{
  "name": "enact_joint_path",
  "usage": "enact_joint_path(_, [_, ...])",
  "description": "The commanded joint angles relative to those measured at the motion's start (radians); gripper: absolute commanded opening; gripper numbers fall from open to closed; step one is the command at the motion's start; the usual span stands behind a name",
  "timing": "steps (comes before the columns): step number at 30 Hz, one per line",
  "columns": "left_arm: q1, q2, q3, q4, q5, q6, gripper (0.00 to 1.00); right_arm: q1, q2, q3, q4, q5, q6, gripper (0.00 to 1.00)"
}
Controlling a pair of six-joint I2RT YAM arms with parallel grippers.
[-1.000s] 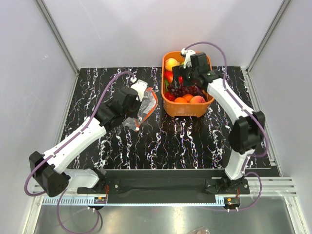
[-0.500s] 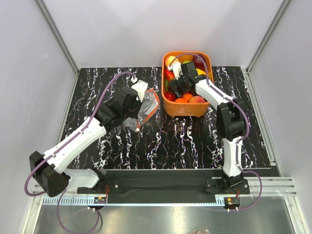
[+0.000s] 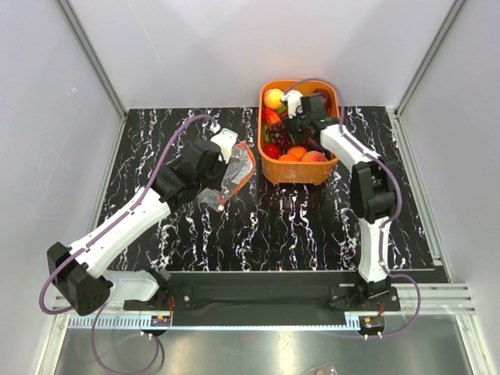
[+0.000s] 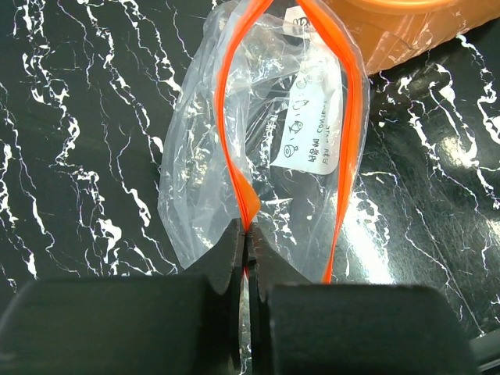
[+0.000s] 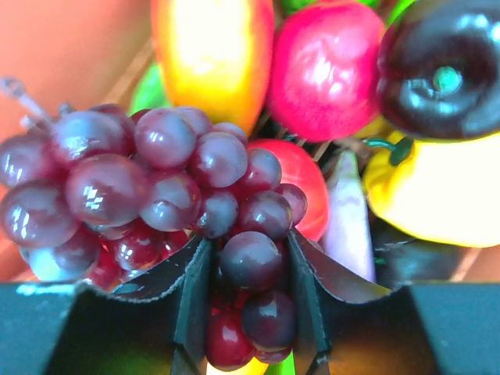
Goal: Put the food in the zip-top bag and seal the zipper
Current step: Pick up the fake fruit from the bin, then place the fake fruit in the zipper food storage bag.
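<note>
- Your left arm (image 3: 133, 223) reaches diagonally over the black marbled surface (image 3: 297, 226). The left end effector (image 4: 248, 234) is clenched on one zipper (image 4: 234, 117) track of the zip-top bag (image 4: 297, 141). The bag's mouth gapes, and its long axis points toward the orange basket (image 3: 301, 173).
- Your right arm (image 3: 367, 183) stretches into the basket, where the right end effector (image 5: 250, 258) grips the grape bunch (image 5: 148, 180) among the other food.

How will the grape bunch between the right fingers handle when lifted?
The grape bunch is glossy, so it may slip. The right gripper straddles only a few end grapes, so the rest will probably dangle and swing. It looks plastic, likely light.
</note>
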Motion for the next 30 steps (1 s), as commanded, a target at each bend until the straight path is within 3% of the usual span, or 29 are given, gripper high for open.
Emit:
enact_joint_path(1, [0.005,-0.019,0.006,0.054,0.008,0.012,0.00,-0.054,-0.170,-0.069,0.105,-0.320,0.181,0.31])
enact_joint_path(3, [0.005,-0.022,0.007,0.054,0.009,0.012,0.00,-0.087,-0.204,-0.101,0.147,-0.452,0.253,0.24])
enact_joint_path(7, [0.005,-0.031,0.004,0.057,0.011,0.012,0.00,-0.128,-0.299,-0.182,0.268,-0.664,0.388,0.24])
enact_joint_path(10, [0.005,-0.036,0.002,0.059,0.014,0.012,0.00,-0.137,-0.353,-0.234,0.337,-0.727,0.455,0.24])
enact_joint_path(21, [0.005,-0.031,0.018,0.044,0.034,0.006,0.00,-0.105,-0.600,-0.437,0.527,-0.893,0.617,0.24])
enact_joint_path(30, [0.005,-0.010,0.096,-0.013,0.155,-0.052,0.00,0.068,-0.703,-0.495,0.647,-0.928,0.744,0.24])
